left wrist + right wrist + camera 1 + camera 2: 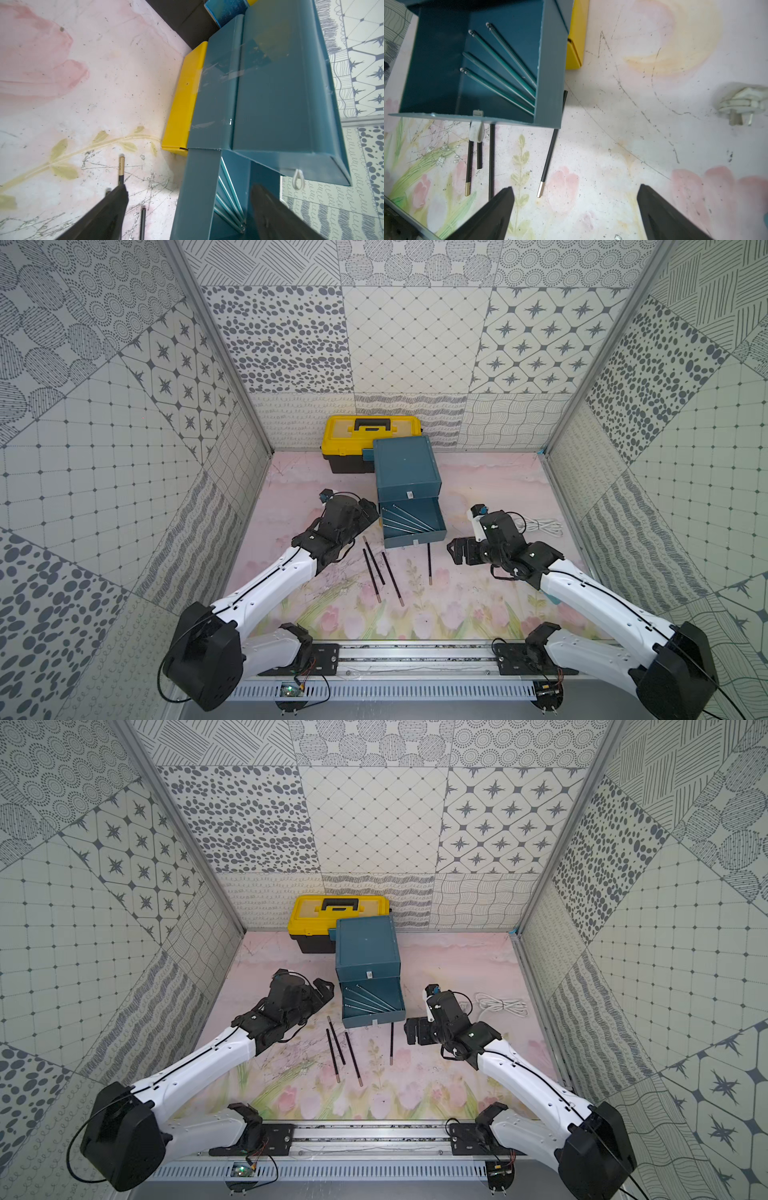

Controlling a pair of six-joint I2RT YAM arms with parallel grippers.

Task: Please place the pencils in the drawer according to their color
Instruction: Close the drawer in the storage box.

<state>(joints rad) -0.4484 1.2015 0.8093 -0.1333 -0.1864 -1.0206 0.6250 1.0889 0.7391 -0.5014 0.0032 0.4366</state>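
Left gripper (190, 188): one, left of centre in both top views. Its jaws are spread wide and hold nothing, and its fingers (112, 212) stand on either side of the open drawer's side wall.
Right gripper (575, 187): one, right of centre in both top views. Its jaws are wide apart and empty over the bare mat (478, 489).
Drawer cabinet (407, 466): one, teal, at the centre of the frame, with three drawers. The top one is shut, the open drawer (415, 538) is pulled out toward the lower edge, and the yellow drawer (187, 99) at the bottom is shut.
Silver pencils (500, 68): four, fanned out inside the open drawer.
Dark pencils: four on the mat, just below the open drawer. Three (376, 572) lie close together at its lower left, and one (429, 564) lies apart at its lower right.
Toolbox (365, 435): one, yellow with a black handle, just behind the cabinet at upper centre.
White cable (540, 526): one coil, right of the open drawer.
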